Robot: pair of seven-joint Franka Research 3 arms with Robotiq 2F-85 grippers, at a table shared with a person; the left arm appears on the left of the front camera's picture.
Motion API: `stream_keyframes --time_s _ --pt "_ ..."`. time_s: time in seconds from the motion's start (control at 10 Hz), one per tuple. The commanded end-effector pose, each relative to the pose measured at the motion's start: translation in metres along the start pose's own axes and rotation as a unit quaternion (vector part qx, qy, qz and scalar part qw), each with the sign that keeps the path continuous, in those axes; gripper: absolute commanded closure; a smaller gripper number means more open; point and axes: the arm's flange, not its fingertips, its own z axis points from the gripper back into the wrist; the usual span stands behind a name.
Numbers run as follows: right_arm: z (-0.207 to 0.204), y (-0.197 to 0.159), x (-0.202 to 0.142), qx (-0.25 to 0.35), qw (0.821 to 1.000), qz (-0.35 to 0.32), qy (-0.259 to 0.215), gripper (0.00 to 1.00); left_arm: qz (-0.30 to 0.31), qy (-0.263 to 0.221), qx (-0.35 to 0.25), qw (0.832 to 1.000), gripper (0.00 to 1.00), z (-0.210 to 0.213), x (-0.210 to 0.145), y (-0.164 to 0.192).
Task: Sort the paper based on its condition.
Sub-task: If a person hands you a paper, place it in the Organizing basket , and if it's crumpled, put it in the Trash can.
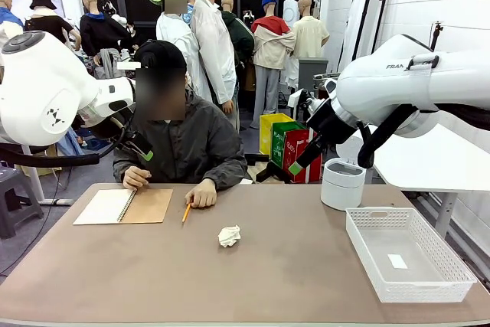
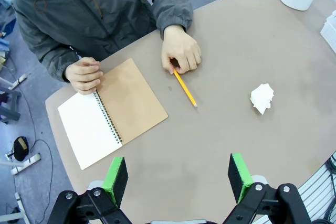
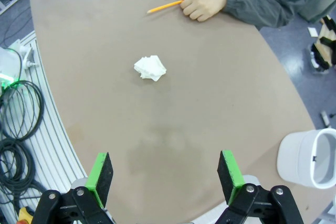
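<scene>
Two grippers, both spread wide, empty. L gripper hovers above the notebook side; person's hand rests on the pencil. The paper = crumpled wad, mid-table, clear of everything. Looks light, soft, squashes easily, so you pinch across its bulk from above, gently. R gripper sits high on the bin / basket side.
</scene>
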Motion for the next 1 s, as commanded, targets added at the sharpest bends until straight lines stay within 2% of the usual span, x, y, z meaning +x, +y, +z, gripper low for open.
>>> stream_keyframes --time_s 0.0,0.2,0.4,0.9 --pt "0.000 0.000 0.000 -0.001 1.000 0.001 0.000 0.00 0.001 0.003 -0.001 1.000 0.00 0.001 0.000 0.001" --pt "0.000 0.000 0.000 0.000 1.000 0.000 0.000 0.00 0.001 0.003 -0.001 1.000 0.00 0.001 0.000 0.001" --pt "-0.011 0.003 0.019 0.002 1.000 0.020 0.011 0.00 0.001 0.003 -0.001 1.000 0.00 0.001 0.000 0.001" --pt "-0.079 0.013 0.083 -0.005 0.996 0.070 0.051 0.00 0.001 0.003 -0.001 1.000 0.00 0.001 0.000 0.001"
